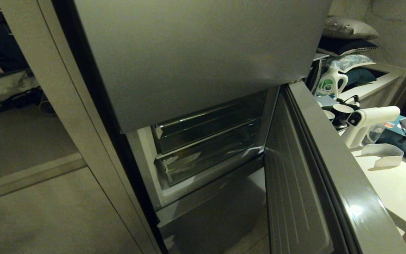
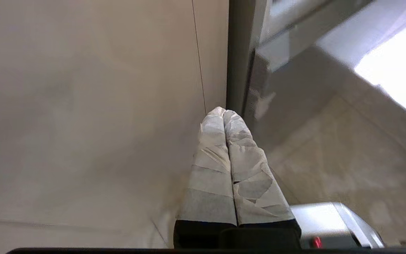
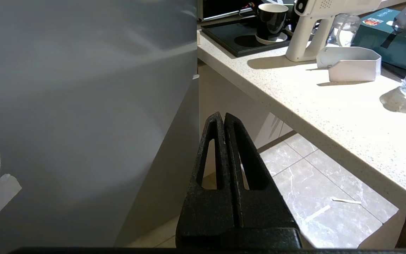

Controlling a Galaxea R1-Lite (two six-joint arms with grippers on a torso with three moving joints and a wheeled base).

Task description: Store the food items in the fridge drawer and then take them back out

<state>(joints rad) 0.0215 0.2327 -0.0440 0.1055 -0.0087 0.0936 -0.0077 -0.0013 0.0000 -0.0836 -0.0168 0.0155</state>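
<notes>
Tape-wrapped left gripper (image 2: 225, 112) and black right gripper (image 3: 223, 115), both clenched empty, hang beside the grey steel fridge door (image 1: 315, 169), whose clear plastic drawer (image 1: 206, 155) sits closed inside; food unseen.

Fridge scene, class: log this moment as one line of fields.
fridge door: open | drawer: shut | food: not seen | left gripper: shut, empty | right gripper: shut, empty, beside counter
</notes>
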